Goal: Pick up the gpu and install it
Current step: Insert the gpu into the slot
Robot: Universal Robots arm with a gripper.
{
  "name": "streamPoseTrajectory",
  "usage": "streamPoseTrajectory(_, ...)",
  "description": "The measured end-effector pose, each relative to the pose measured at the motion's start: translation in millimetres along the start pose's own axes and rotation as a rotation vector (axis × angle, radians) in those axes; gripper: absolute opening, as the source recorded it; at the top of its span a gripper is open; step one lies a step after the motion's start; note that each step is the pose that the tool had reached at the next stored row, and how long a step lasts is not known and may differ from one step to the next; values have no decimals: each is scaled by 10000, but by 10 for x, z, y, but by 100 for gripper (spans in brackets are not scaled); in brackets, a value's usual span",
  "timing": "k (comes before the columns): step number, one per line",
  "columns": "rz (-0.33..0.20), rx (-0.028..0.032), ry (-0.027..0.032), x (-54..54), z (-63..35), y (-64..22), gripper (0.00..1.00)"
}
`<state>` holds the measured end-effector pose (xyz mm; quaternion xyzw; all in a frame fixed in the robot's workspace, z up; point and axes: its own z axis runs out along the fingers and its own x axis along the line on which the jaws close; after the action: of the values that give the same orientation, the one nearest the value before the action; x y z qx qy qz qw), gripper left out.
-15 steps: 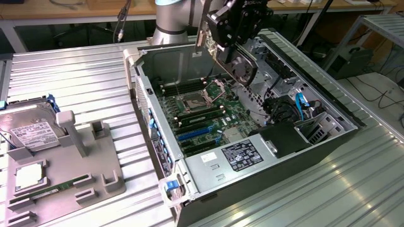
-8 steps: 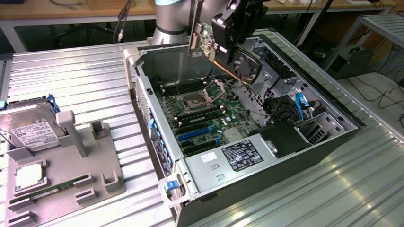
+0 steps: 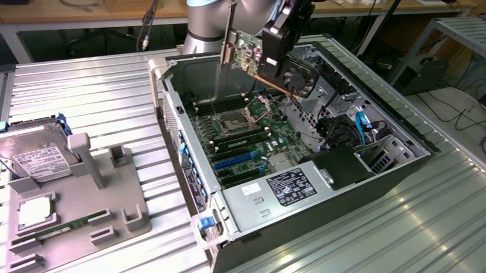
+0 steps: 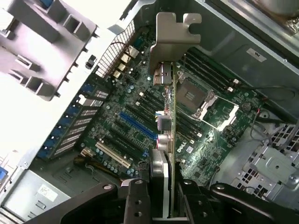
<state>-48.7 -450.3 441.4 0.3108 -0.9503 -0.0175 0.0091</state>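
Pickup's done: the pincer [image 4: 161, 193] is clamped on the gpu [image 3: 266, 62], which hangs above the open case [image 3: 365, 193]. It's not seated in the motherboard [image 3: 243, 142] yet, so the install is what's left.

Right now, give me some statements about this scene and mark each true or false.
1. The gripper holds the gpu above the open case. True.
2. The gpu is seated in a slot. False: it hangs clear above the motherboard.
3. The hard drive lies inside the case. False: it rests on the grey fixture outside it.
4. The long blue slot is empty. True.
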Motion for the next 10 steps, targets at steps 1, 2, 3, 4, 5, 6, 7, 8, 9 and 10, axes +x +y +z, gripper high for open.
streamPoseTrajectory(1, -338, 3, 14, 0, 0, 0, 28)
streamPoseTrajectory(2, -646, 5, 26, 0, 0, 0, 28)
streamPoseTrajectory(3, -873, 6, 34, 0, 0, 0, 28)
streamPoseTrajectory(4, -1086, 8, 43, 0, 0, 0, 28)
streamPoseTrajectory(5, -1380, 10, 54, 0, 0, 0, 28)
streamPoseTrajectory(6, -1603, 11, 63, 0, 0, 0, 28)
streamPoseTrajectory(7, -1826, 12, 72, 0, 0, 0, 28)
streamPoseTrajectory(8, -2098, 14, 83, 0, 1, 0, 28)
streamPoseTrajectory(9, -2290, 15, 90, 0, 1, 0, 28)
streamPoseTrajectory(10, -2502, 17, 98, 0, 1, 0, 28)
